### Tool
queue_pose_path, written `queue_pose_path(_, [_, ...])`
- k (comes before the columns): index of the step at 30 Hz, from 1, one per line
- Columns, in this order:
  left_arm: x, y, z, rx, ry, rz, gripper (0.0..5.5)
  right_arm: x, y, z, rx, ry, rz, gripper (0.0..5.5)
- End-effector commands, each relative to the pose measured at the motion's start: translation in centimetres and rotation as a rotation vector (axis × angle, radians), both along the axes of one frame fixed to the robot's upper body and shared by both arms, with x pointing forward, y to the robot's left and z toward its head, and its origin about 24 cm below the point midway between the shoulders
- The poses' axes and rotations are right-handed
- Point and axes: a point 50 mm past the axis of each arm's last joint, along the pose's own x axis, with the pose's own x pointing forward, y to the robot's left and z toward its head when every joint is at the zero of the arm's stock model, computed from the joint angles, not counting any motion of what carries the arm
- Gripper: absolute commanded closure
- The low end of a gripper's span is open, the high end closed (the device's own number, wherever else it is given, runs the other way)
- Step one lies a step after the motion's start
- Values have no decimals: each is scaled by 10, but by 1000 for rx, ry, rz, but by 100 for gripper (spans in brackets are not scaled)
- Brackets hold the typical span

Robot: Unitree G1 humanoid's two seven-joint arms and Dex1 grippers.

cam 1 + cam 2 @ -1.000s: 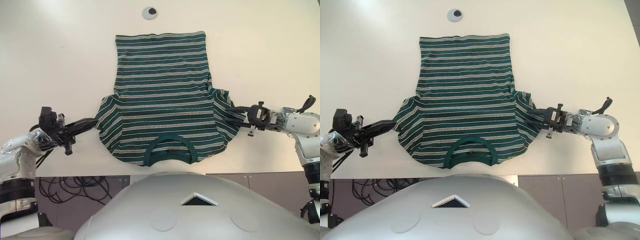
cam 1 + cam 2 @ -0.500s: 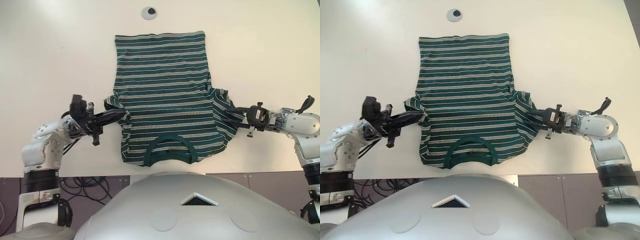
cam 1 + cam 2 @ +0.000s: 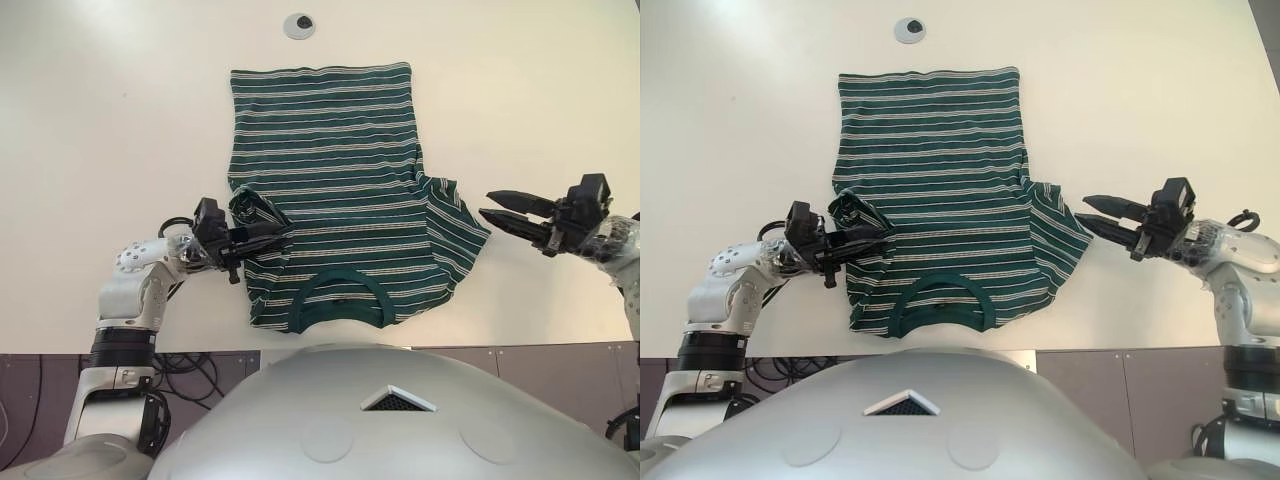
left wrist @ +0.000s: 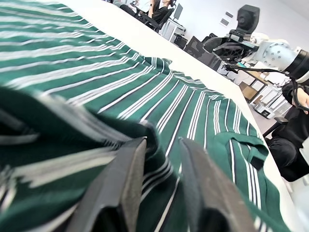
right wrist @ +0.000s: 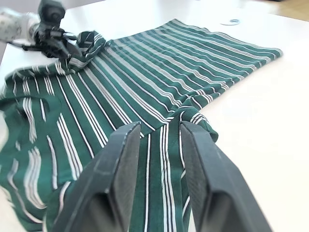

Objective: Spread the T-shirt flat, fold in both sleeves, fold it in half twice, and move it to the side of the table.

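T-shirt (image 3: 335,170): green w/ thin white stripes, lying on white surface (image 3: 100,110); body mostly flat, collar (image 3: 342,273) at the end nearest robot, hem (image 3: 320,70) at far end.
Left sleeve (image 3: 250,207): pulled in over T-shirt body, bunched and partly raised, not flat; sits on robot's-left side of the body, a bit farther out than the collar.
Left gripper (image 3: 285,231): over T-shirt's left shoulder area, opening, letting go of the left-sleeve cloth. In wrist view its fingers (image 4: 126,179) stand partly apart w/ striped fabric bunched around and btwn them.
Right sleeve (image 3: 455,225): spread out to robot's right of T-shirt body, a few wrinkles, lying on the surface.
Right gripper (image 3: 487,204): open, nothing held; just off the right sleeve's outer edge, apart from the cloth, tips aimed toward T-shirt. In wrist view the two fingers (image 5: 120,159) are spread w/ the sleeve seen btwn them.
Grey disc (image 3: 299,26): set in surface just beyond T-shirt's hem, not touching it.
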Motion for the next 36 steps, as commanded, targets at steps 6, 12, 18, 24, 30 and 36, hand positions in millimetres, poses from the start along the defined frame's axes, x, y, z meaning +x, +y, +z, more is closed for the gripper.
queue_pose_path(6, [-1, -10, 12, 42, -93, 8, 299, -18, -21, -22, -28, 349, -133, 401])
queue_pose_path(12, [12, -15, 31, 53, -301, 96, 299, -18, -22, -33, -46, 410, -170, 401])
queue_pose_path(18, [9, -17, 53, -14, -397, 121, 299, -16, -19, -39, -39, 437, -165, 401])
queue_pose_path(24, [14, -7, 55, -38, -416, 181, 296, -14, -9, -36, 37, 428, -127, 432])
queue_pose_path(30, [17, -1, 56, -32, -418, 216, 296, -15, -5, -36, 54, 435, -90, 542])
queue_pose_path(36, [8, 2, 53, -11, -416, 173, 296, -11, -5, -27, 114, 398, -77, 549])
